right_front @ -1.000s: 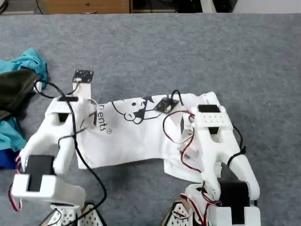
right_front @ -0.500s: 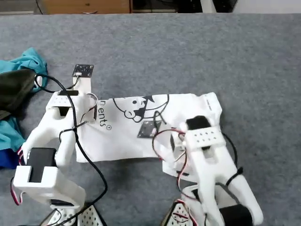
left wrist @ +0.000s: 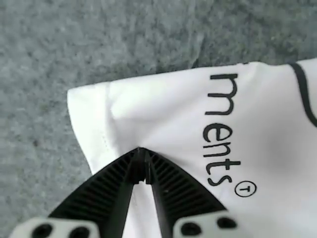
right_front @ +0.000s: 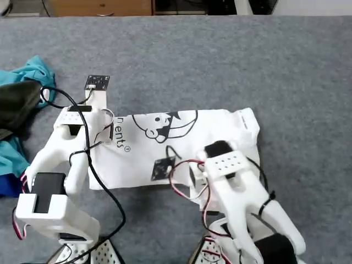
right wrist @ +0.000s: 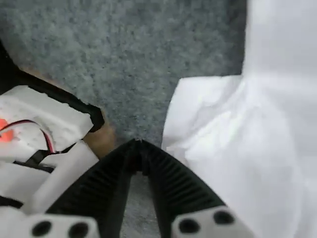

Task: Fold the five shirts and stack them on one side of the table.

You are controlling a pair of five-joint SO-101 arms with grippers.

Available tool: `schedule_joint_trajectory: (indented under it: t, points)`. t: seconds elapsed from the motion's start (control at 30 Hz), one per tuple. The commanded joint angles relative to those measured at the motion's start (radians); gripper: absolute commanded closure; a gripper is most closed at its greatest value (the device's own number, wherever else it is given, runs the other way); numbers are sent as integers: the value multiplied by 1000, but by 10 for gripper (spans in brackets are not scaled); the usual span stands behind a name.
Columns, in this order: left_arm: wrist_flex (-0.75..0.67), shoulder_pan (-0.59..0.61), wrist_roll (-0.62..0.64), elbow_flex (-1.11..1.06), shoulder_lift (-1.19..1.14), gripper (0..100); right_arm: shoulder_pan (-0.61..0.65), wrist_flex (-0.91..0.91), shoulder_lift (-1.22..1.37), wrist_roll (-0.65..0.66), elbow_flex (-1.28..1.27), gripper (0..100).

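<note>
White shirt (left wrist: pixel 163 114) | black lowercase lettering (left wrist: pixel 223 129) printed near one folded edge, only the word's tail showing | a small circled letter mark (left wrist: pixel 243 189) follows the last character

The right end effector (right wrist: pixel 138 148) has drawn back a short way, to the near edge of the white shirt (right_front: pixel 144 160).
</note>
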State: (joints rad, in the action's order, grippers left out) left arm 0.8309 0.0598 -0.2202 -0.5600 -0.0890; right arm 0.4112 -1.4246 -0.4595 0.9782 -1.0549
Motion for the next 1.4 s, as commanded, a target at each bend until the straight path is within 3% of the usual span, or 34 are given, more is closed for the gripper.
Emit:
schedule_joint_trajectory:
  t: [0.0, 0.1, 0.23, 0.4, 0.53, 0.67, 0.87, 1.17, 1.37]
  points:
    - [-11, 21, 5, 38, -1, 981, 68, -34, 21, 11, 28, 996]
    - [-9, 25, 5, 37, -1, 981, 73, -109, 21, 11, 116, 996]
    - [-9, 48, 21, 37, -1, 981, -35, -155, 5, 14, 266, 996]
    - [-9, 46, 58, 37, -1, 981, -193, -152, -45, 46, 380, 996]
    - [-9, 41, 57, 37, -1, 981, -220, -60, -47, 46, 325, 996]
    - [-9, 40, 54, 37, -1, 981, -194, 95, -45, 44, 180, 995]
    - [-9, 40, 54, 37, -1, 981, -108, 184, 10, 34, 59, 995]
    - [-9, 40, 54, 37, -1, 981, 119, 187, 137, -41, 64, 995]
    - [-9, 40, 54, 37, -1, 981, 122, 219, 226, -57, 97, 995]
